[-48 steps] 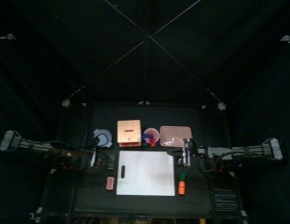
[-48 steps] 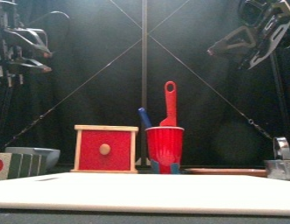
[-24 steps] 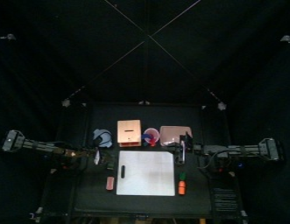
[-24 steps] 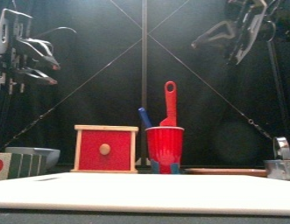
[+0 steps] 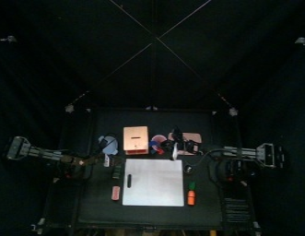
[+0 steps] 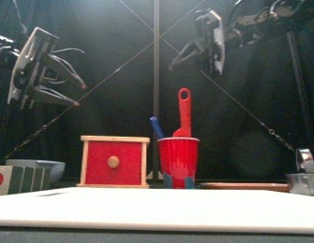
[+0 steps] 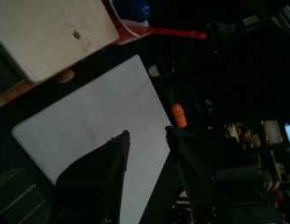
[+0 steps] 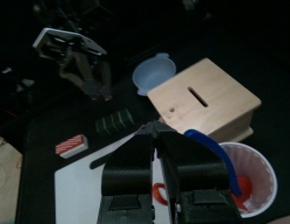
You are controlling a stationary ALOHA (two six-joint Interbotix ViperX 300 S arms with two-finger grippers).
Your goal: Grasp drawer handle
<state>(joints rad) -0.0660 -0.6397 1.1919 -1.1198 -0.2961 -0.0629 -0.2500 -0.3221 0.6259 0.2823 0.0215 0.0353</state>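
1. Top view: the drawer box (image 5: 137, 140) sits at the table's (image 5: 87, 207) far edge, left of centre, beyond the white mat (image 5: 155, 182). The left gripper (image 5: 103, 159) hangs just left of the box; the right gripper (image 5: 183, 147) reaches in beside the red cup (image 5: 169, 142).
2. Front view: the box's red front (image 6: 115, 162) carries a small round knob (image 6: 114, 162) at its centre. Both grippers hang high above it, holding nothing.
3. Left wrist view: the jaws stand wide apart and empty over the mat; the box top (image 7: 56, 37) lies beyond.
4. Right wrist view: the jaws are shut, their tips touching, empty, near the box.
5. Handling, as a judgement: the knob looks rigid, smooth and small, so it may slip; pinch it squarely from both sides. The box looks light and may slide.
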